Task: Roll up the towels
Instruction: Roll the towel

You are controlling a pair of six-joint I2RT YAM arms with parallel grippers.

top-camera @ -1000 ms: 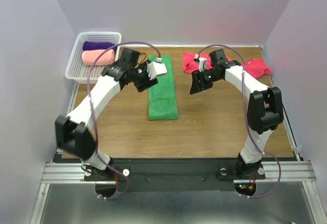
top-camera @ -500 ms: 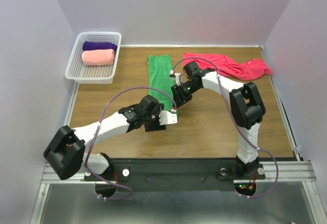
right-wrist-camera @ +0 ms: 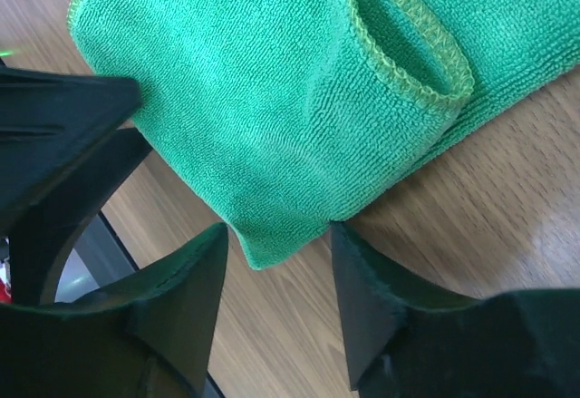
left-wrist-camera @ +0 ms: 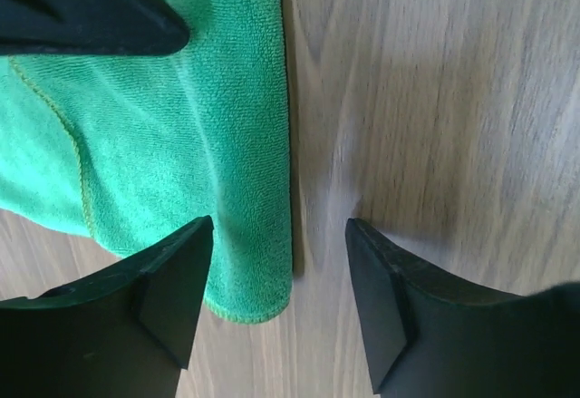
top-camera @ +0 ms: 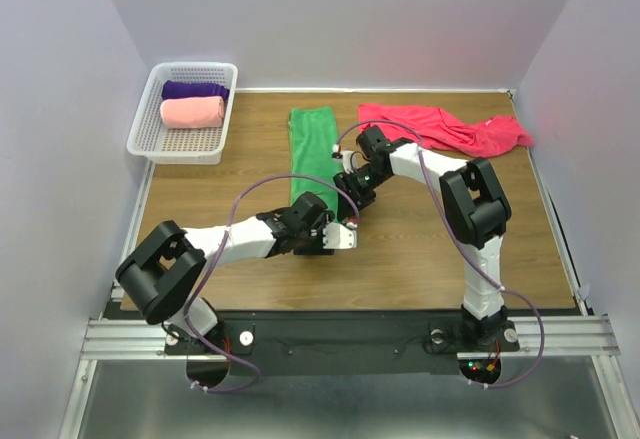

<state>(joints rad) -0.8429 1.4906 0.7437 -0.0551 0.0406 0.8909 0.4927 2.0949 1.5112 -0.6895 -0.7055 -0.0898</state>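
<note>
The green towel (top-camera: pixel 312 144) lies flat and lengthwise in the middle of the table. My left gripper (top-camera: pixel 326 227) is open at its near end; in the left wrist view its fingers (left-wrist-camera: pixel 163 294) straddle the towel's near corner (left-wrist-camera: pixel 227 189), gripper midpoint (left-wrist-camera: pixel 281 276). My right gripper (top-camera: pixel 348 199) is open next to it; its wrist view shows a towel corner (right-wrist-camera: pixel 272 162) between the open jaws (right-wrist-camera: pixel 276 276). The crimson towel (top-camera: pixel 450 127) lies spread at the back right. The salmon-pink (top-camera: pixel 192 111) and purple (top-camera: pixel 195 89) towels sit rolled in the basket.
The white mesh basket (top-camera: pixel 150 137) stands at the back left corner. The left gripper's black fingers (right-wrist-camera: pixel 63 126) show at the left of the right wrist view, close to the right gripper. Grey walls close the table on three sides.
Both arms have come from the table's far half to the green towel's near end. In the last half second the left gripper has moved closer to the towel's corner; the right gripper moved a little too.
</note>
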